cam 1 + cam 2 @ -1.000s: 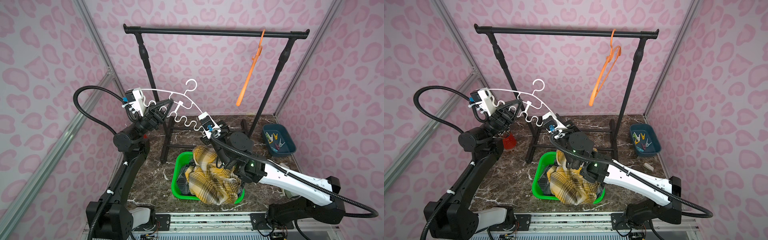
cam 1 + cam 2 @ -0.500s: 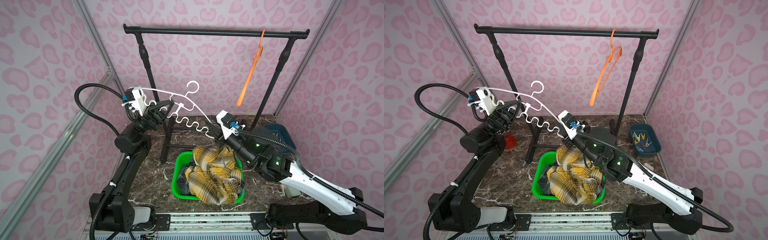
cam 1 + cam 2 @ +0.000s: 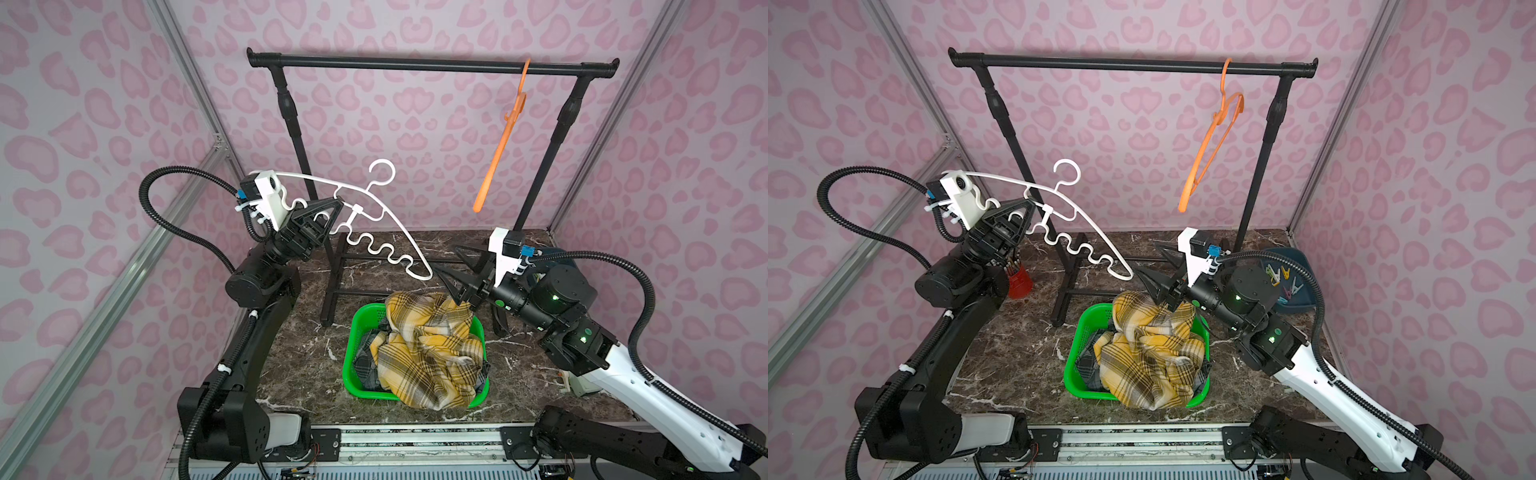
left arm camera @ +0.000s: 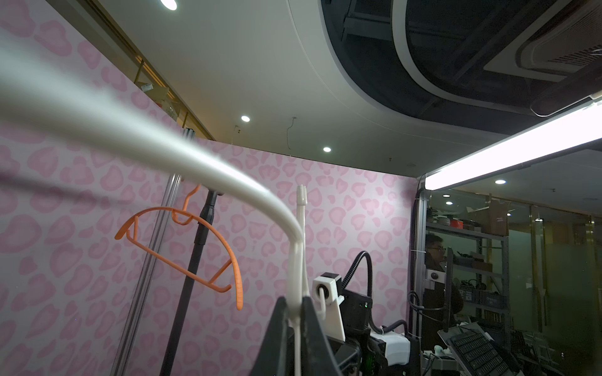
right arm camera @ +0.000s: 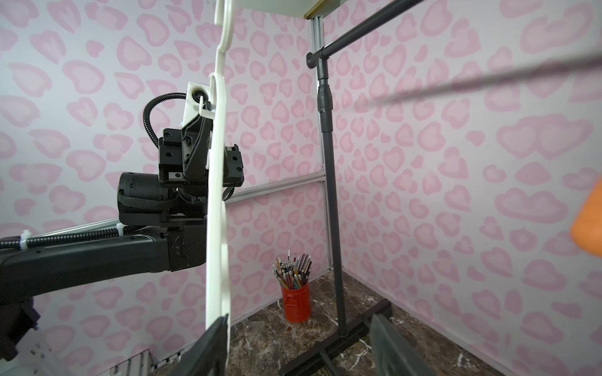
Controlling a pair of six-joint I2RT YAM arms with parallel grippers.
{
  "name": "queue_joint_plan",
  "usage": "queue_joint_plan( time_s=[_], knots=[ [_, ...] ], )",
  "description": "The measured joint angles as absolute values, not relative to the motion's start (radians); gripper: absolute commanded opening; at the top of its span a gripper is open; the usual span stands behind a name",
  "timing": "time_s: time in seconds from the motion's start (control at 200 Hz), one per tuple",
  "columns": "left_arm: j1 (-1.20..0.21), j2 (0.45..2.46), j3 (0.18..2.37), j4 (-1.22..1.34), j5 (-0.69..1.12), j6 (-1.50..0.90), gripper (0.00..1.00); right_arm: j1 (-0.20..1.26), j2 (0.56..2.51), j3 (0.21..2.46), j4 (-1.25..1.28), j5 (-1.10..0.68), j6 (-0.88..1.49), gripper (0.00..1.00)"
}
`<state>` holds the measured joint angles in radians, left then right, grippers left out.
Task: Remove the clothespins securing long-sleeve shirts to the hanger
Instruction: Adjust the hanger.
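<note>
My left gripper [image 3: 332,208] [image 3: 1027,205] [image 4: 294,312] is shut on the bare white hanger [image 3: 386,216] [image 3: 1084,224] [image 4: 228,182], holding it tilted in the air. The hanger's lower tip [image 5: 216,195] ends just beside one finger of my right gripper [image 3: 451,264] [image 3: 1148,259] [image 5: 298,325], whose jaws stand open and empty. The yellow plaid shirt [image 3: 428,349] [image 3: 1150,345] lies crumpled in the green basket [image 3: 353,332] [image 3: 1075,336], over the black-grey shirt [image 3: 363,363] [image 3: 1086,365]. Several clothespins [image 3: 1281,280] lie in a blue tray [image 3: 1304,291] at the back right.
A black clothes rack [image 3: 415,64] [image 3: 1133,64] stands at the back with an empty orange hanger [image 3: 498,145] [image 3: 1212,137] [image 4: 195,254] on its bar. A red cup of pencils [image 3: 1019,282] [image 5: 295,301] sits by the left arm. Pink walls enclose the marble table.
My right arm has swung to the right, away from the hanger's lower end, and its jaws have opened. The left gripper still holds the hanger, which has barely shifted.
</note>
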<state>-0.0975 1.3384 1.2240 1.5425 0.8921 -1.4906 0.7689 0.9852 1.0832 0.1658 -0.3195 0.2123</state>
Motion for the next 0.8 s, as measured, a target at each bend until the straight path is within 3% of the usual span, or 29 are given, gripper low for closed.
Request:
queue_joint_plan(
  time_s=[0.405,0.8],
  knots=[
    [-0.097,1.327,1.227,1.549,0.864,-1.491,0.04,0.746,1.024,0.962,0.583,-0.532,0.48,0.63],
    [-0.096,1.322,1.227,1.541,0.863,-1.472,0.04,0.804,0.964,0.956,0.593,-0.527,0.444,0.63]
  ],
)
